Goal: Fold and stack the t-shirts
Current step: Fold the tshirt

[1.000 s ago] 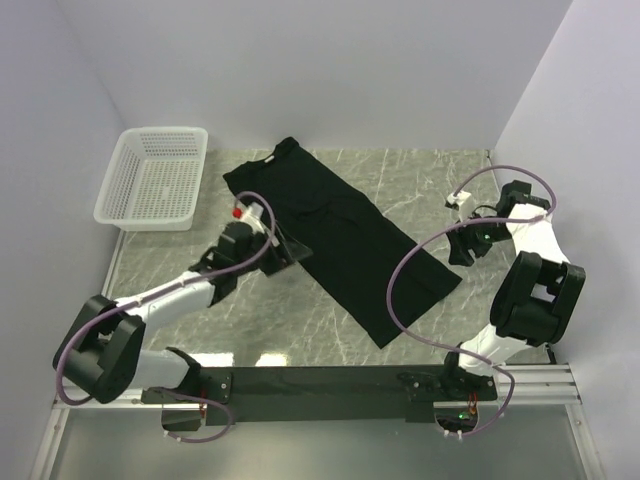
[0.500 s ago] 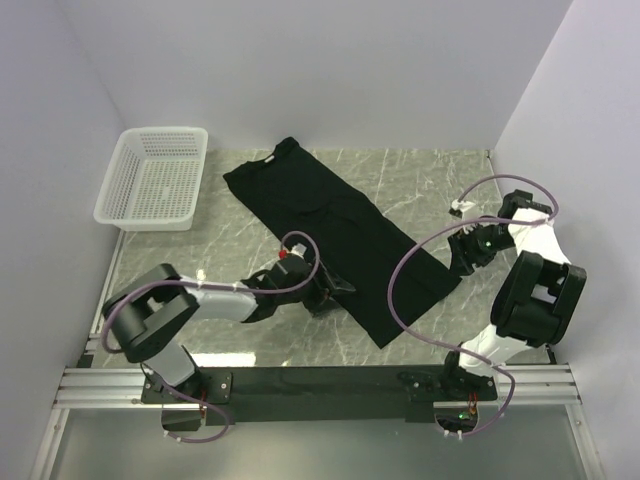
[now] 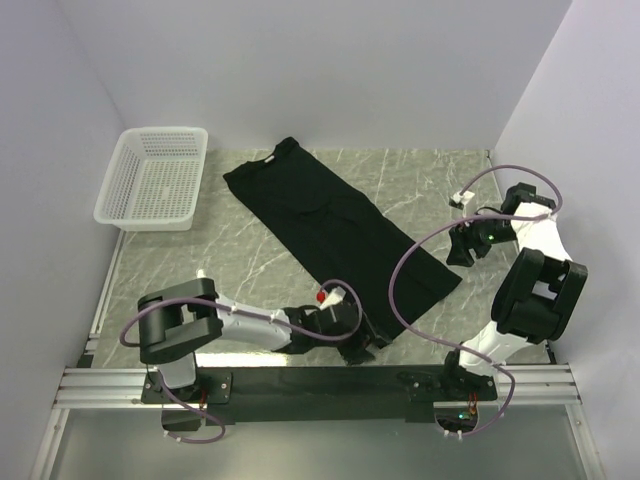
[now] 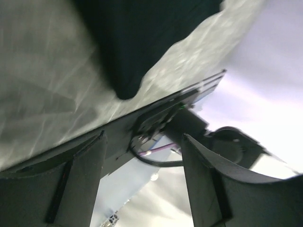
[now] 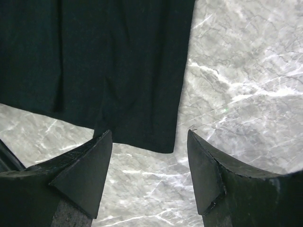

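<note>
Lying flat, t-shirt point(image 3: 340, 238) diagonal, collar far-left

**Non-Task Items in the Work Cell**

Locate the white mesh basket point(image 3: 148, 217) at the far left of the table. It stands upright, its open side up, and its left edge lies close to the left wall point(image 3: 40, 200).

Note the table point(image 3: 430, 180): a grey-green surface with white marble veining. You see the same veining in the right wrist view point(image 5: 246, 94) and, blurred, in the left wrist view point(image 4: 42, 85).

Observe the plain pale far wall point(image 3: 330, 70) and right wall point(image 3: 590, 150) enclosing the table.

Along the near edge, identify the black mounting bar point(image 3: 320, 380), seated on aluminium rails point(image 3: 100, 385).
</note>
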